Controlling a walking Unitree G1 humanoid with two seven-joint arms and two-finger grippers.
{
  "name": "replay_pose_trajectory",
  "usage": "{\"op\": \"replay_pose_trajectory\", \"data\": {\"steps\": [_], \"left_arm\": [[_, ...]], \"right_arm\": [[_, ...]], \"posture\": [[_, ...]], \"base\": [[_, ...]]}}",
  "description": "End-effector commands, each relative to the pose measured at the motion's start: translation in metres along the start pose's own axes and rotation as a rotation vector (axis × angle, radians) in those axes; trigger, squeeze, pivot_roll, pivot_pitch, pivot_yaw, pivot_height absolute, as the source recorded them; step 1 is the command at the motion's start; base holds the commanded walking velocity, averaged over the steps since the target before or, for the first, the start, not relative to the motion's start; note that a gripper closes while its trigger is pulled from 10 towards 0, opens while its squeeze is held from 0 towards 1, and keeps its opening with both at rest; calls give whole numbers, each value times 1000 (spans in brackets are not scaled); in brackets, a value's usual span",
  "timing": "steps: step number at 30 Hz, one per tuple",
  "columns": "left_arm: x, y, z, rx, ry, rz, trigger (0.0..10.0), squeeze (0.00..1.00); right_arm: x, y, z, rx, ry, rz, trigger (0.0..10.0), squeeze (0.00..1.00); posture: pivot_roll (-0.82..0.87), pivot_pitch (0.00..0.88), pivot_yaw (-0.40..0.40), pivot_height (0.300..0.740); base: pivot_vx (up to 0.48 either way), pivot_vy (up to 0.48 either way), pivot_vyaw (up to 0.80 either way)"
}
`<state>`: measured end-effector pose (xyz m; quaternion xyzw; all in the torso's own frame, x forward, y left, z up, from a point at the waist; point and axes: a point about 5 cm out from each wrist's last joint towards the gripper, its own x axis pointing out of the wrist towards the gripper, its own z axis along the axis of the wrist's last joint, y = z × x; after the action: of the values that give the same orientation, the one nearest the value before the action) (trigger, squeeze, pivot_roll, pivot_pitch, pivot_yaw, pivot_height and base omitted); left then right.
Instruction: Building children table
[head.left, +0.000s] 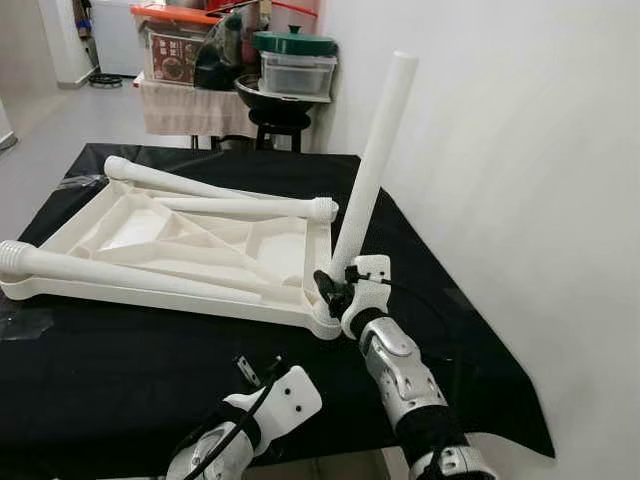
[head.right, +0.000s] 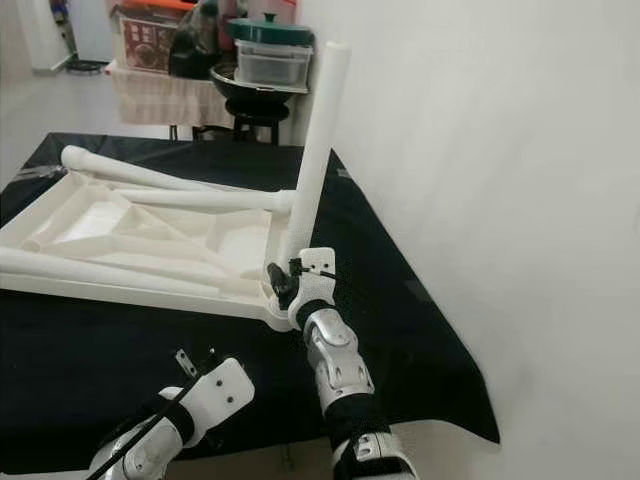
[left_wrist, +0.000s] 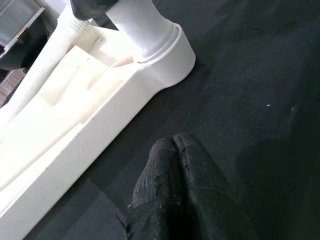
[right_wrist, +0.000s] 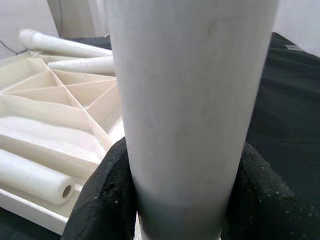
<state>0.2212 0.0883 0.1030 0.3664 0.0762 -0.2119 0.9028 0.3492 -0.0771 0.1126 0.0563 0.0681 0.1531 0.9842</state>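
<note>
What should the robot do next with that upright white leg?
Probably twist the upright leg further into the corner socket of the tabletop: the right gripper clasps its base, and it leans rather than standing straight.

place: a room in a home, used to keep things
wall: a plain white wall (head.left: 520, 200) runs down the right side
table: a black cloth (head.left: 120, 370) is spread out on a table
back corner: a black stool (head.left: 275, 120) holds a clear box with a green lid (head.left: 295, 65)
next to it: a low table with a pale cloth (head.left: 190, 108) holds a see-through box with an orange lid (head.left: 172, 45)
feel: house stuff piled by the wall, like at home
</note>
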Motion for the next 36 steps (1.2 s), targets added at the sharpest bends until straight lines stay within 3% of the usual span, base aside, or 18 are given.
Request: {"op": "replay_pose_trajectory", "data": {"steps": [1, 3, 5, 7, 8, 9, 10, 14, 21, 22, 30, 36], "left_arm": [[0, -4, 2, 1, -7, -12, 10000, 0], [0, -4, 2, 0, -7, -12, 10000, 0], [1, -5, 2, -1, -6, -13, 10000, 0], [2, -5, 2, -2, -6, -14, 10000, 0], [2, -5, 2, -2, -6, -14, 10000, 0], [2, -5, 2, -2, -6, -14, 10000, 0], [3, -5, 2, -3, -5, -14, 10000, 0], [4, -5, 2, -4, -4, -15, 10000, 0], [2, -5, 1, -5, -2, -13, 10000, 0], [1, -5, 1, -5, -1, -13, 10000, 0], [-2, -5, 0, -5, 0, -11, 10000, 0], [-3, -6, 0, -6, 2, -11, 10000, 0]], "right_arm": [[-1, 7, -17, -6, 125, 53, 10000, 1000], [-2, 11, -13, -9, 119, 77, 10000, 1000], [4, 16, 4, -6, 69, 214, 10000, 1000], [7, 16, 12, -11, 38, 270, 10000, 1000], [10, 14, 21, -21, 12, 356, 10000, 63], [10, 14, 21, -21, 12, 356, 10000, 63], [12, 10, 28, -49, -4, 422, 10000, 0], [13, -6, 42, -146, 28, 651, 10000, 0], [13, -9, 45, -173, 108, 778, 10000, 0], [14, -8, 46, -164, 121, 771, 0, 0], [17, -11, 43, -135, 139, 741, 0, 0], [21, -19, 35, -277, 188, 556, 0, 0]], "posture": [[145, 0, -151, 740], [145, 0, -151, 740], [152, 0, -155, 740], [152, 0, -155, 740], [152, 0, -155, 740], [152, 0, -155, 740], [154, 0, -157, 740], [163, 0, -157, 740], [183, 0, -150, 740], [186, 0, -149, 740], [192, 0, -147, 740], [188, 0, -159, 740]], "base": [[0, 0, 0], [0, 0, 0], [0, 0, 0], [0, 0, 0], [0, 0, 0], [0, 0, 0], [0, 0, 0], [0, 0, 0], [0, 0, 0], [0, 0, 0], [0, 0, 0], [0, 0, 0]]}}
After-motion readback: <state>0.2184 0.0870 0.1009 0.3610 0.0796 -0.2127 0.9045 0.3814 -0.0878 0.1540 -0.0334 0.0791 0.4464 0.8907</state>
